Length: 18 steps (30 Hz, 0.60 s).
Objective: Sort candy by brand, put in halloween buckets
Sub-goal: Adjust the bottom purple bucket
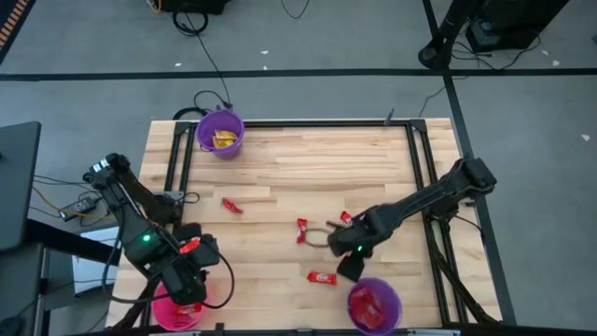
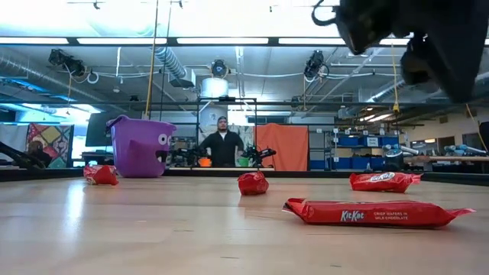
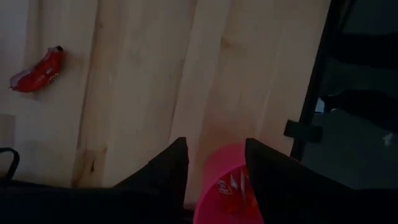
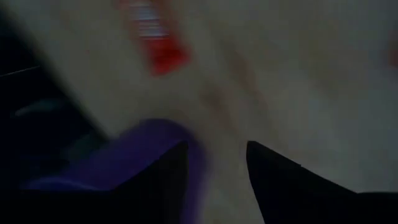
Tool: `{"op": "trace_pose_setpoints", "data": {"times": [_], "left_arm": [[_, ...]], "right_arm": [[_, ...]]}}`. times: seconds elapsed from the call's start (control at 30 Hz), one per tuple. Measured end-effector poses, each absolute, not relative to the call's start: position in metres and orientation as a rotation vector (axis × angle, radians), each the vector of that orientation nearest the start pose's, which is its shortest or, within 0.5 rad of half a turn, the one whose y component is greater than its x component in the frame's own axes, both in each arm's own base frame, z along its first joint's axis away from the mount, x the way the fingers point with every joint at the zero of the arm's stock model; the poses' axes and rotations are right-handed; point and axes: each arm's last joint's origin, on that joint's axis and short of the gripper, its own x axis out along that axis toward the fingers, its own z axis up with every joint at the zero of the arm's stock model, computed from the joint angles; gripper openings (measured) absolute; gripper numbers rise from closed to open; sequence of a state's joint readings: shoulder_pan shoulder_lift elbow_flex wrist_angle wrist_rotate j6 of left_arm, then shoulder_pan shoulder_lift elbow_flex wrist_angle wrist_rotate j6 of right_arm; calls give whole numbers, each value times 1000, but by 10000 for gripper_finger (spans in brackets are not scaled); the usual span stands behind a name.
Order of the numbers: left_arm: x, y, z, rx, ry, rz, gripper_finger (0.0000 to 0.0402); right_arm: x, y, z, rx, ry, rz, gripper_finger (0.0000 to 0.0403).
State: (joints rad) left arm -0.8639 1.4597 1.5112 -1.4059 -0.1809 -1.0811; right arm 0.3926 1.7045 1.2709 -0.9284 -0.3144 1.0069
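A round hot-pink plastic bucket [image 1: 177,313] at the near left edge holds red wrappers beneath the empty, parted left gripper [image 1: 189,301]. A purple plastic bucket [image 1: 220,133] at the far edge holds yellow packets; a second purple bucket [image 1: 374,305] near right holds red bars. The right gripper [image 1: 347,268], parted and empty, hangs beside a flat red KitKat bar [image 1: 323,277] lying crosswise on the wooden table [image 1: 280,168].

Right wrist view is motion-blurred: red bar [image 4: 152,37] and purple bucket [image 4: 124,155] are smears, wrapper print unreadable. Left gripper [image 1: 187,291] covers the far part of the pink bucket [image 1: 166,317] from above; its contents [image 3: 233,186] show only partly between the fingers. Pink bucket is cut by the bottom edge. Low view: right arm [image 2: 428,38] cropped at the top, fingertips in frame. Far bucket's candy [image 1: 223,140] too small to identify
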Motion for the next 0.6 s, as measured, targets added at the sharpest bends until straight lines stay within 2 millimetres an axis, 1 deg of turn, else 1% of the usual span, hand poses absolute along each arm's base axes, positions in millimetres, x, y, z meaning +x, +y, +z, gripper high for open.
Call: {"op": "trace_pose_setpoints", "data": {"times": [0.13,0.2,0.27,0.37,0.43,0.5,0.6], "left_arm": [[169,-189,344,-230,1284,124,163],[168,-189,344,-228,1284,125,163],[168,-188,344,-227,1283,126,163],[169,-188,344,-222,1275,131,163],[169,-188,344,-217,1262,139,163],[169,-188,345,-210,1247,147,163],[171,-187,345,-206,1230,161,163]], "right_arm": [[263,114,242,682,1640,-404,173],[254,109,254,682,1616,-401,173],[255,109,264,722,1535,-330,173],[269,115,273,833,1377,-241,172],[284,120,271,885,1289,-175,168],[304,128,263,923,1223,-87,163],[338,140,247,977,1111,90,155]]}}
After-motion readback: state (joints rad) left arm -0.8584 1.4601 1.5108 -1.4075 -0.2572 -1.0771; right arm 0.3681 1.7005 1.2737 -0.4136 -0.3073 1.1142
